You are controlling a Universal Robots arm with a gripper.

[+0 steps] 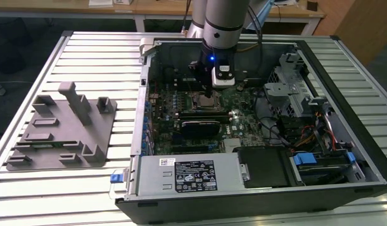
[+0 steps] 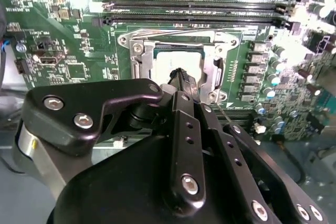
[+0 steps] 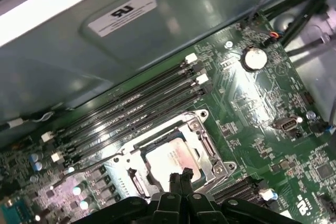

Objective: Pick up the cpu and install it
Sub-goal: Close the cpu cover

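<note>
The cpu (image 2: 167, 62), a flat silver square, lies inside the metal-framed socket (image 2: 137, 48) on the green motherboard, in the middle of the open computer case (image 1: 344, 66). In the first wrist view the cpu (image 3: 169, 157) sits level within the socket frame (image 3: 211, 149). My gripper (image 2: 181, 75) hangs right over the chip's near edge, its two black fingertips pressed together with nothing between them. Both tips meet above the chip in the first wrist view, gripper (image 3: 180, 176). The arm reaches down into the case in the exterior view, with the gripper (image 1: 210, 94) just above the socket.
Memory slots (image 2: 194, 9) run beside the socket. A black square block (image 1: 202, 127) lies nearer the case front, with the power supply (image 1: 187, 174) beside it. Drive cage (image 1: 294, 89) and cables (image 1: 319, 136) fill the exterior view's right. A grey fixture (image 1: 61, 127) stands on the slatted table.
</note>
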